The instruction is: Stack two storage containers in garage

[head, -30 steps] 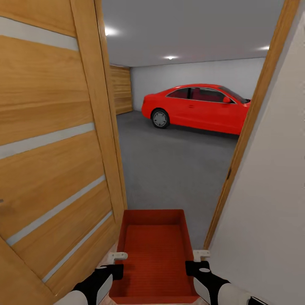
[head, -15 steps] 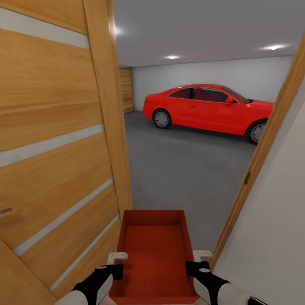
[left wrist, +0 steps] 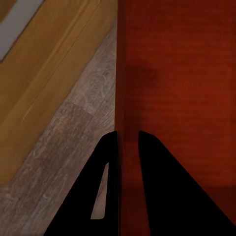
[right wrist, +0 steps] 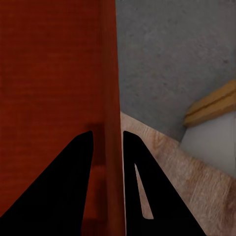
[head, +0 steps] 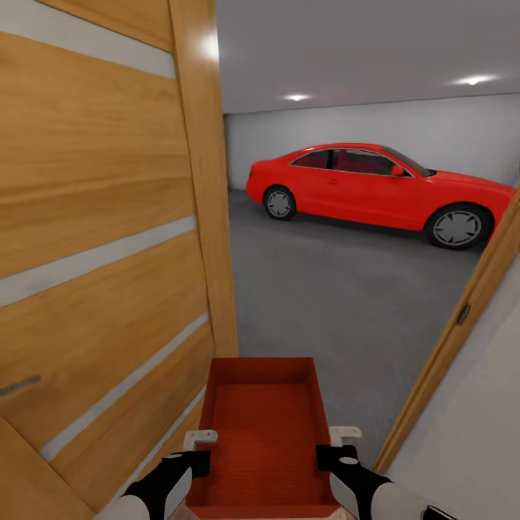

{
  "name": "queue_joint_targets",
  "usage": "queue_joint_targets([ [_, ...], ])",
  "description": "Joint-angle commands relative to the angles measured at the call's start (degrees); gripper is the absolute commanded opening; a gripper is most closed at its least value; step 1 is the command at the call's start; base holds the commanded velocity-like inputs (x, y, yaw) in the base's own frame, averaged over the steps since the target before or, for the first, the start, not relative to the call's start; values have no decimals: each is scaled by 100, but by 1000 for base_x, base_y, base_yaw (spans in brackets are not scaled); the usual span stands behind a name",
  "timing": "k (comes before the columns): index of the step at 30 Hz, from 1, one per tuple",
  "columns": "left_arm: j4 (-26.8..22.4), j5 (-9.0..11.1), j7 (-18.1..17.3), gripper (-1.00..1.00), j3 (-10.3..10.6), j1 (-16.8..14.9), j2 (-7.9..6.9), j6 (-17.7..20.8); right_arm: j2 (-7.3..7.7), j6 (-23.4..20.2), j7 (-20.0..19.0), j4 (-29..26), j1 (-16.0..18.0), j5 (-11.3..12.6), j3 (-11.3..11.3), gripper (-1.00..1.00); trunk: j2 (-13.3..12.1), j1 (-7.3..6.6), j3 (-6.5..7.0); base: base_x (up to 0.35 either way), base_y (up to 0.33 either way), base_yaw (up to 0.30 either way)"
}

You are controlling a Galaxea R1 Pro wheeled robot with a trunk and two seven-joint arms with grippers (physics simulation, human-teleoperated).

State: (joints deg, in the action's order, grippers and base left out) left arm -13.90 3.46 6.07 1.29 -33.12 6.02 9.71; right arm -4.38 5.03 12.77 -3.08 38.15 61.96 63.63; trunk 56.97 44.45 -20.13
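Note:
I carry one red-orange storage container (head: 261, 433) low in front of me, held level between both arms. My left gripper (head: 196, 446) is shut on its left wall, and the left wrist view shows that wall (left wrist: 129, 98) pinched between the black fingers (left wrist: 105, 167). My right gripper (head: 339, 444) is shut on the right wall, seen in the right wrist view as the wall (right wrist: 110, 98) between the fingers (right wrist: 81, 162). Through the doorway lies the garage with its dark grey floor (head: 339, 289).
An open wooden door (head: 101, 238) with pale stripes stands close on my left. The door frame (head: 462, 325) and a white wall (head: 477, 440) crowd the right. A red car (head: 375, 184) is parked at the garage's far side before a grey-white wall (head: 404, 126).
The whole view has shifted: the doorway has widened, more of the car and garage floor shows at the right. The container and both grippers hold the same place in the picture.

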Motion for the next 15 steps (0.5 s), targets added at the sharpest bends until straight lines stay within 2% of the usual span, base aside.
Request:
queue_joint_targets([
  [1,-17,128,17,-100,153,-1,-4,26,23,15,21,132,2,70,105,-100,5,1,-6,17,24,-141],
  [15,-18,128,17,-100,153,-1,-4,14,16,15,23,133,2,71,106,-100,5,1,-6,2,3,-229],
])
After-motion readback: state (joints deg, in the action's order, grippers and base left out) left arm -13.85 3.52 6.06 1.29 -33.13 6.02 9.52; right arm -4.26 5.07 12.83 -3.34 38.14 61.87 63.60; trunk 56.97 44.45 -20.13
